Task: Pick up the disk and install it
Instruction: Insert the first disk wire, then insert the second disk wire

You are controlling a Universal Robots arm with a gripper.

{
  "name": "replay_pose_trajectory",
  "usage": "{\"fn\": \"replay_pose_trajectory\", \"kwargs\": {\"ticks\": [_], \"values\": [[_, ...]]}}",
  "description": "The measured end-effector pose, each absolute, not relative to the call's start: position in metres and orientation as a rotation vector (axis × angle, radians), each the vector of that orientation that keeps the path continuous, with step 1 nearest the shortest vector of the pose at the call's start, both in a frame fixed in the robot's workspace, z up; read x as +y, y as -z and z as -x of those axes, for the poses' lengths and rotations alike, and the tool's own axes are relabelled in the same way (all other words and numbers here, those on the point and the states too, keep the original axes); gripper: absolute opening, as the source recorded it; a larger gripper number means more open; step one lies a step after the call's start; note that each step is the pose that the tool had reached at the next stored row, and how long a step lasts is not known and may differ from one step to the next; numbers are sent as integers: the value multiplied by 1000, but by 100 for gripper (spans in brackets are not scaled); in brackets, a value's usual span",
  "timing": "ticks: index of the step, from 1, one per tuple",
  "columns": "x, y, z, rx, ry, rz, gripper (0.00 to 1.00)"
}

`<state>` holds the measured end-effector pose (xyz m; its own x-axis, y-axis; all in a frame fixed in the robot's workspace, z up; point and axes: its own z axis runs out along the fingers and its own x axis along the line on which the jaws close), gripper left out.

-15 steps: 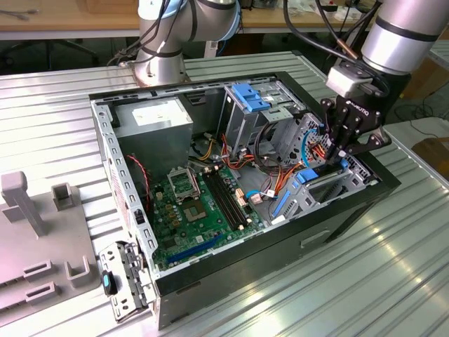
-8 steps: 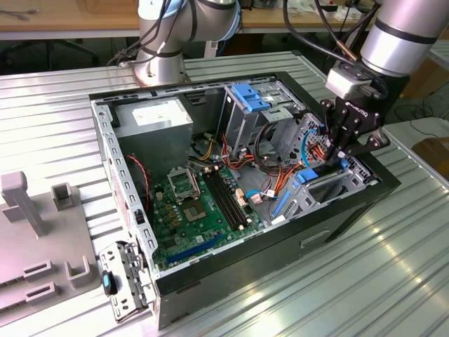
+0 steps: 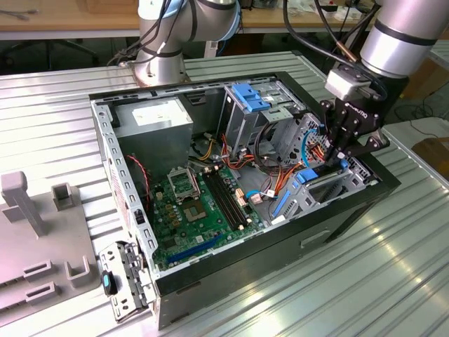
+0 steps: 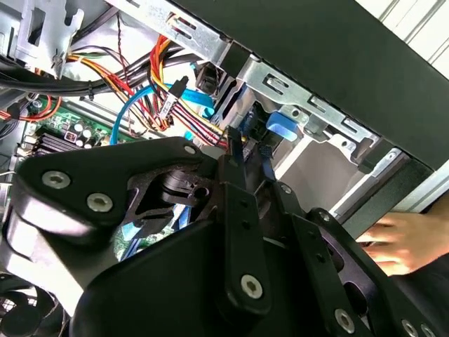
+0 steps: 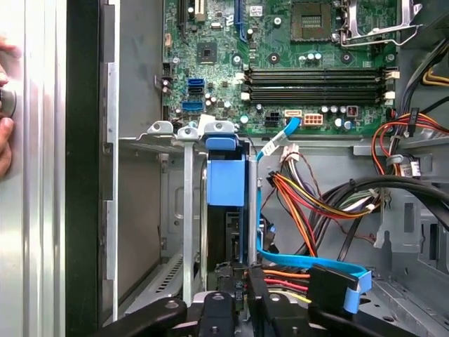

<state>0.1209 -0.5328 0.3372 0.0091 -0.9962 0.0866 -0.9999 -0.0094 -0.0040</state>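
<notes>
Reaching down into the open black desktop computer case (image 3: pixel 351 210), the black two-fingered gripper (image 3: pixel 339 159) hung over the drive cage at the case's front corner, on the exterior view's right. Its fingers stood close together, at the upper edge of the disk (image 5: pixel 226 232), a flat silver-grey metal hard drive with light-blue plastic carrier rails, which stood on edge in the grey metal drive bay (image 5: pixel 188 210). In the first wrist view the disk sat low between the bay's walls, its blue tab toward the green motherboard (image 5: pixel 280 63). A bundle of red, orange and yellow wires (image 5: pixel 309 203) and a flat blue data cable (image 5: pixel 302 263) lay just beside the bay. A person's hand (image 4: pixel 396 242) was beside the case. The case stood on a ribbed metal tabletop (image 3: pixel 295 295).
</notes>
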Motion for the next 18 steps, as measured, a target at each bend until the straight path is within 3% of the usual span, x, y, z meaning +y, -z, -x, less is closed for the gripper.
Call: {"fn": "replay_pose_trajectory", "kwargs": {"ticks": [6,7,15,18], "values": [[-533,-349,-121,-2169,-100,-2189,24],[-533,-349,-121,-2169,-100,-2189,11],[-533,-349,-121,-2169,-100,-2189,11],[-533,-374,-120,-2168,-100,-2189,11]]}}
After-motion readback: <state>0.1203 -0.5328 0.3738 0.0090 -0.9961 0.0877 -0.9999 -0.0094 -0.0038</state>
